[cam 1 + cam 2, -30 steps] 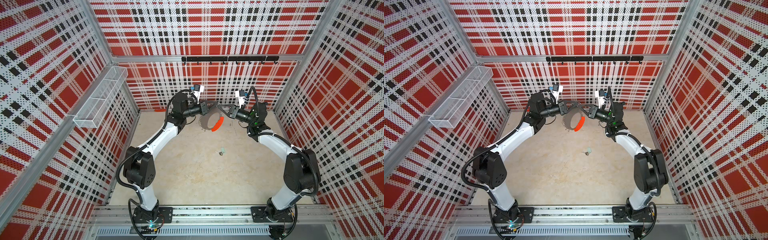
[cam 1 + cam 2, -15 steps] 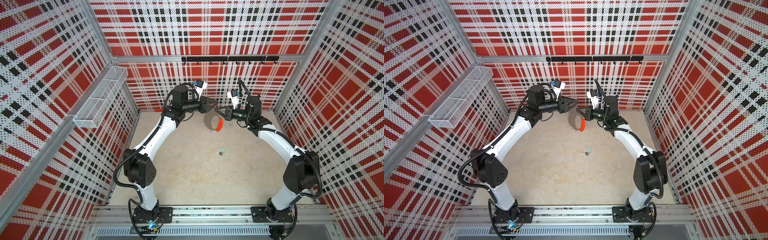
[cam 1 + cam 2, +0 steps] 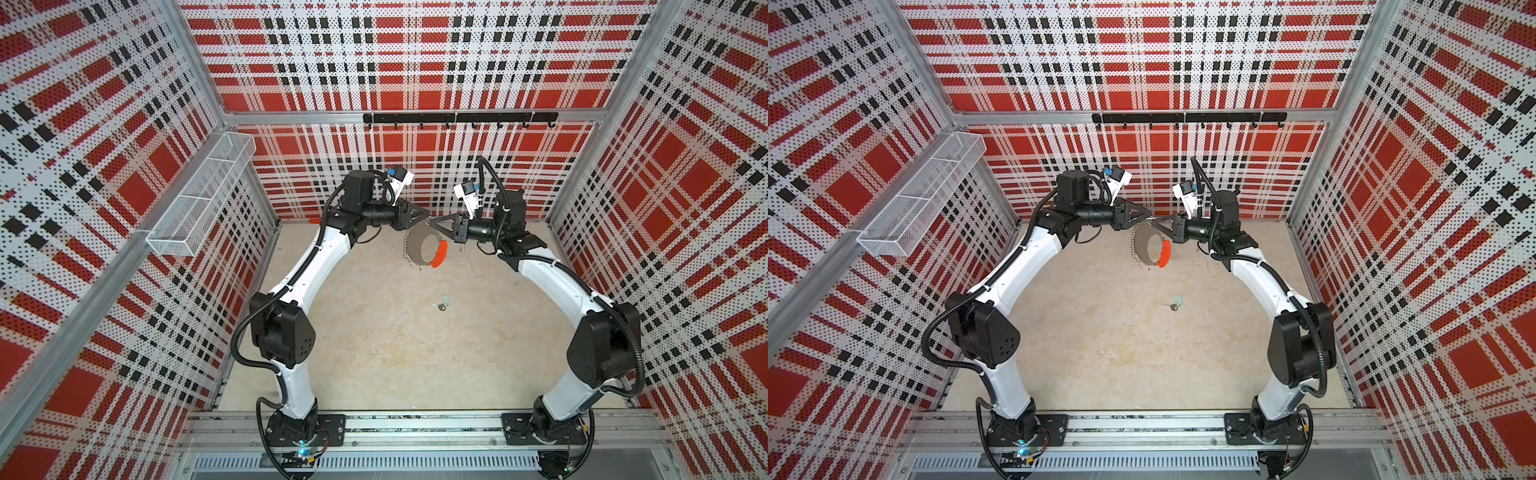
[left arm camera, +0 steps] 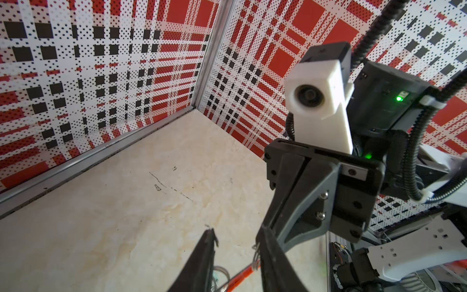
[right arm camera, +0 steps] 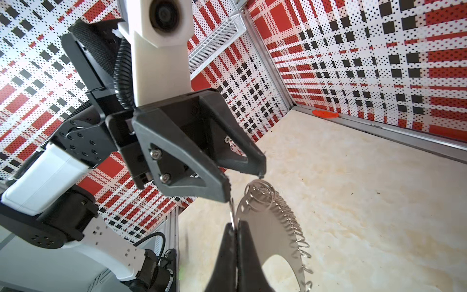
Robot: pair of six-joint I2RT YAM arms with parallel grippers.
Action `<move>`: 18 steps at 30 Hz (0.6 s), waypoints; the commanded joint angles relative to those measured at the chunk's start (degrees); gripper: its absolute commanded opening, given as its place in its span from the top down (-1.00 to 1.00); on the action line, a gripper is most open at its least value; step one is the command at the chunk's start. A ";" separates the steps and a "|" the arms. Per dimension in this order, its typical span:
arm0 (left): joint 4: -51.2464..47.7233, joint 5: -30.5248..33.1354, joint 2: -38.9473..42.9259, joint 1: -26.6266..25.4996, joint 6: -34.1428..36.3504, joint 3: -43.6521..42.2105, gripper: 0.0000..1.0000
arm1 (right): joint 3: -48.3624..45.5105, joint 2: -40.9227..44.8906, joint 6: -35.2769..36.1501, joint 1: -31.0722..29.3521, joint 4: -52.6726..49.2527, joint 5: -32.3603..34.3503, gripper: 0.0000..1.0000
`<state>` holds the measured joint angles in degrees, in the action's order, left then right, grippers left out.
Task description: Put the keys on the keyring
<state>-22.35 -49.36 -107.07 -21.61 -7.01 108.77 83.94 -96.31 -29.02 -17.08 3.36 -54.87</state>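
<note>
The keyring [image 3: 415,249] [image 3: 1144,247], a flat dark grey ring with an orange-red arc and wire clips on its rim, hangs on edge above the floor. My right gripper [image 3: 433,223] [image 5: 236,223] is shut on a wire clip at the keyring's [image 5: 267,235] top. My left gripper [image 3: 427,217] [image 4: 236,237] faces it with jaws apart, and its fingertips [image 5: 261,174] touch the top clips. The orange arc [image 4: 242,274] shows between the left fingers. The keys [image 3: 440,305] [image 3: 1173,305], silver with a mint tag, lie on the floor below.
A white wire basket [image 3: 199,199] hangs on the left wall. A black hook rail [image 3: 457,118] runs along the back wall. A small orange-red strip [image 5: 324,113] [image 3: 314,221] lies at the floor's back edge. Both arms arch over the beige floor.
My left gripper has moved right to the keyring's top and its jaws have widened. The keyring has swung from tilted to hanging on edge. The right gripper stays shut.
</note>
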 commanded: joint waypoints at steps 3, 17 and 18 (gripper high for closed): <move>-1.47 -2.25 -1.08 -0.01 1.20 2.22 0.35 | 1.04 0.51 -1.13 0.22 4.11 -2.70 0.92; -2.04 -3.48 -2.18 -0.53 0.58 2.91 0.57 | 0.76 -0.02 -5.75 0.26 8.43 -2.20 0.93; -2.21 -3.46 -2.13 -0.54 0.74 2.86 0.57 | 0.44 -0.10 -6.97 0.21 9.97 -2.42 0.93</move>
<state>-22.85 -52.27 -108.36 -21.87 -7.03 110.19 83.92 -96.64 -33.06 -17.08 5.96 -55.75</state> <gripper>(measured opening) 0.217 0.049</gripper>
